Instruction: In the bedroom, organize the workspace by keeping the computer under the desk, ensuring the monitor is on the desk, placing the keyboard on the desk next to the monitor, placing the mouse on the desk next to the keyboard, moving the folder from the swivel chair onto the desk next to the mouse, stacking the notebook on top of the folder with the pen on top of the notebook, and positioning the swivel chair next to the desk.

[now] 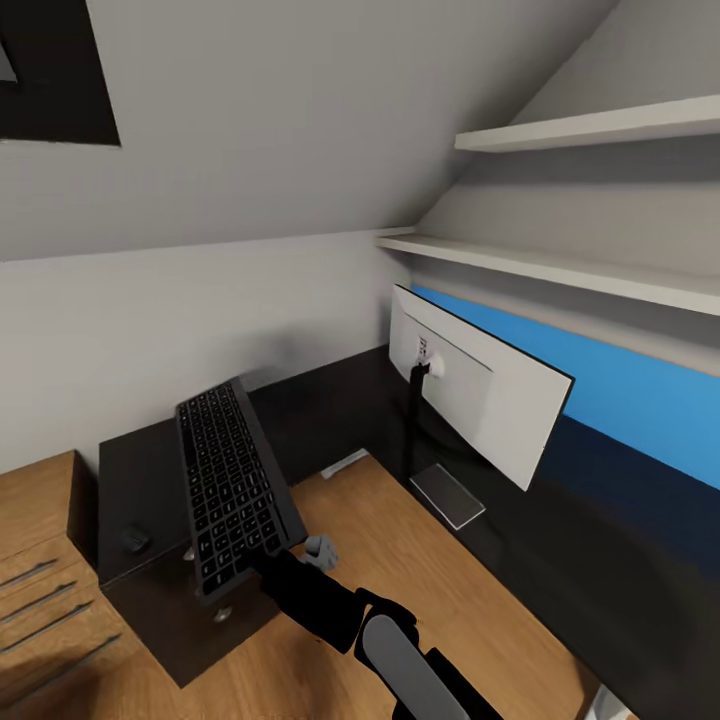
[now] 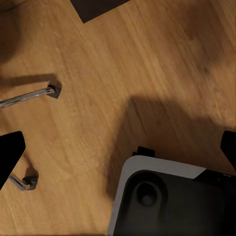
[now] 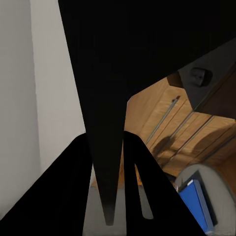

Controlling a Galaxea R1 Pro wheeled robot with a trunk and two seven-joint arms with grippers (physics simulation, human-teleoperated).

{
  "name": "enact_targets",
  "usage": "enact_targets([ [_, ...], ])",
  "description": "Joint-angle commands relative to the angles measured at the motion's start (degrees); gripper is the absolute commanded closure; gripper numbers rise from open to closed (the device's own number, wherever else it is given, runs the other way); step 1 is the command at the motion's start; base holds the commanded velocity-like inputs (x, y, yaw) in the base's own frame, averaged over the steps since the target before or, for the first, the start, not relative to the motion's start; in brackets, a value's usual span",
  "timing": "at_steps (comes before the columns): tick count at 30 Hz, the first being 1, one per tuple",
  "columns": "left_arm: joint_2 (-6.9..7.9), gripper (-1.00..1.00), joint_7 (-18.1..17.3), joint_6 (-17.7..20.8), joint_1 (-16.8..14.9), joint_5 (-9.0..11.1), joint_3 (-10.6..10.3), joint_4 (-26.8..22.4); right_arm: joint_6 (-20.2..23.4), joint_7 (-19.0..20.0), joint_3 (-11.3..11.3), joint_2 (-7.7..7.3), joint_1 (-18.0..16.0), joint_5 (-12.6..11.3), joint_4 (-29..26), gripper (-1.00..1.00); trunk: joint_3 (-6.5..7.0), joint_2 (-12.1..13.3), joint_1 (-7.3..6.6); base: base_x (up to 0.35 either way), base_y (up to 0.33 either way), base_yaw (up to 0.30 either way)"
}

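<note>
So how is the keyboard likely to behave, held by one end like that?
The keyboard looks stiff: it stays straight, tilted above the desk. The right gripper pinches only its near edge, so it may pivot or slip. Being slim, it is probably light.

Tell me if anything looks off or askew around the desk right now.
The monitor on the desk shows its pale back to the room, screen toward the wall. The keyboard is not lying flat: it hangs tilted above the desk end, pinched at one edge by the right claw. The mouse sits near the desk corner.
</note>
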Motion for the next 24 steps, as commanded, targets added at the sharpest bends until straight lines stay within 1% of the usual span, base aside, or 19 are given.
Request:
enact_targets([
  [1, 0.02, -1.0, 0.2, -0.2, 0.0, 0.4, -0.4, 0.0, 0.1, 0.0, 0.0, 0.03, 0.0, -0.5, 0.0, 1.0, -0.12, -0.1, 0.03, 0.0, 0.0, 0.281],
  [8, 0.02, -1.0, 0.3, -0.2, 0.0, 0.4, -0.4, 0.0, 0.2, 0.1, 0.1, 0.21, 0.0, -0.6, 1.8, 1.0, -0.12, -0.1, 0.03, 0.0, 0.0, 0.281],
  [19, 0.02, -1.0, 0.3, -0.2, 0.0, 0.3, -0.4, 0.0, 0.5, 0.1, 0.1, 0.27, 0.0, -0.6, 3.1, 1.0, -0.12, -0.1, 0.03, 0.0, 0.0, 0.279],
  [24, 0.02, -1.0, 0.2, -0.2, 0.0, 0.3, -0.4, 0.0, 0.1, 1.7, 1.0, 0.06, 0.0, -0.4, 3.3, 1.0, -0.12, -0.1, 0.03, 0.0, 0.0, 0.064],
])
